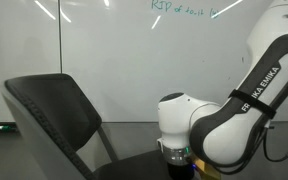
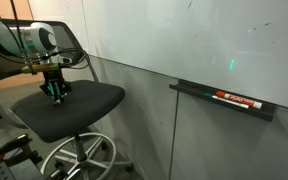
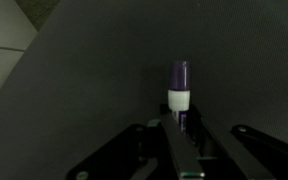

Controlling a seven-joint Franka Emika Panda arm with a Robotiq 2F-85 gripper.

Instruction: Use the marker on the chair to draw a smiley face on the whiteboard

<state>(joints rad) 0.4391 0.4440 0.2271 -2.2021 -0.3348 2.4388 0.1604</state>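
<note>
The chair (image 2: 84, 105) has a dark padded seat and back, and it shows in both exterior views (image 1: 54, 110). My gripper (image 2: 56, 93) points straight down onto the seat. In the wrist view the marker (image 3: 179, 85), with a purple cap and a white band, lies on the dark seat. Its lower end sits between my fingers (image 3: 184, 125), which are closed in tight against it. The whiteboard (image 1: 114, 50) fills the wall behind the chair and also shows in an exterior view (image 2: 184, 35). I see no smiley face on it.
Green handwriting (image 1: 179, 8) runs along the board's top edge. A dark tray (image 2: 189, 88) on the board holds a red-and-white marker (image 2: 239, 99). The chair's ring base (image 2: 79, 160) stands on the floor. The arm's white body (image 1: 234, 110) hangs above the seat.
</note>
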